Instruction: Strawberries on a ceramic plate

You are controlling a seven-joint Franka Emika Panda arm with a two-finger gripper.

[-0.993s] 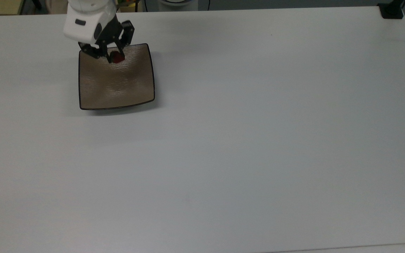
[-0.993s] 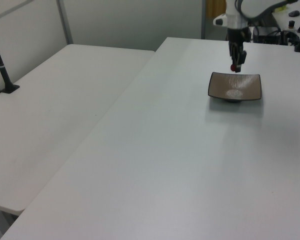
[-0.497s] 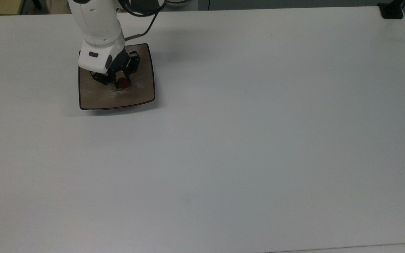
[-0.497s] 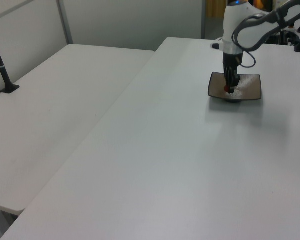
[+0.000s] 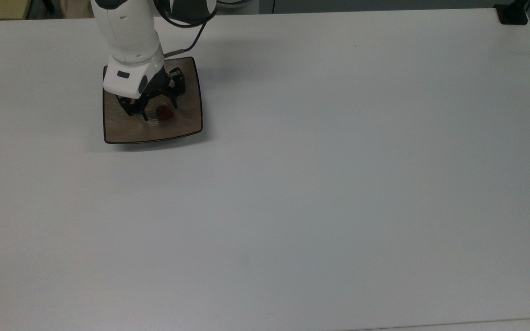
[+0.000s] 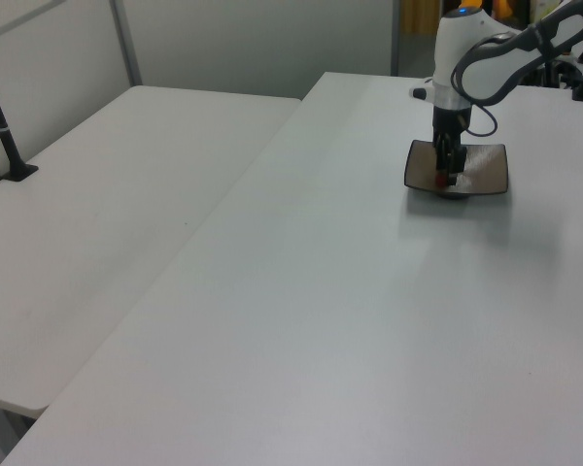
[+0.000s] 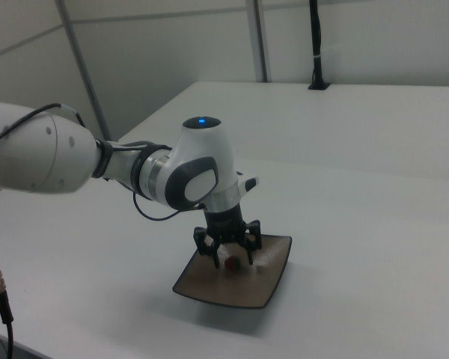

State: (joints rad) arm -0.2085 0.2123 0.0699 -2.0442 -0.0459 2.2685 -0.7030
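White tabletop (image 5: 338, 184) is stretching smooth and matte across the whole top view, and a second pale table (image 6: 107, 243) is lying just beside it on the left view's left. Dark clamped post (image 6: 5, 136) is standing on that second table at the left view's far left edge.

Arm (image 7: 52, 161), rounded and glossy white with grey joint bands, is reaching in from the right view's left and bending down over the dish; a blue light (image 7: 200, 121) is glowing on top of its wrist housing, and a thin black cable (image 5: 187, 43) is looping off it in the top view.

Square ceramic plate (image 5: 187, 124) is sitting on the tabletop toward the top view's far left. It is looking glossy and tan-brown, with a thin dark rim, upturned corners and a faintly rippled surface that is catching pale highlights.

Black gripper (image 7: 228, 259) is hanging just over the plate's middle with its two fingers spread apart, gripping nothing.

Strawberry (image 5: 166, 113), a tiny red piece far smaller than the plate, is lying on the plate's surface between the spread fingers, toward the near half of the dish in the top view. In the right view it (image 7: 231, 262) is showing red with a small green bit at its right end. In the left view most of it is showing beside the fingertips.
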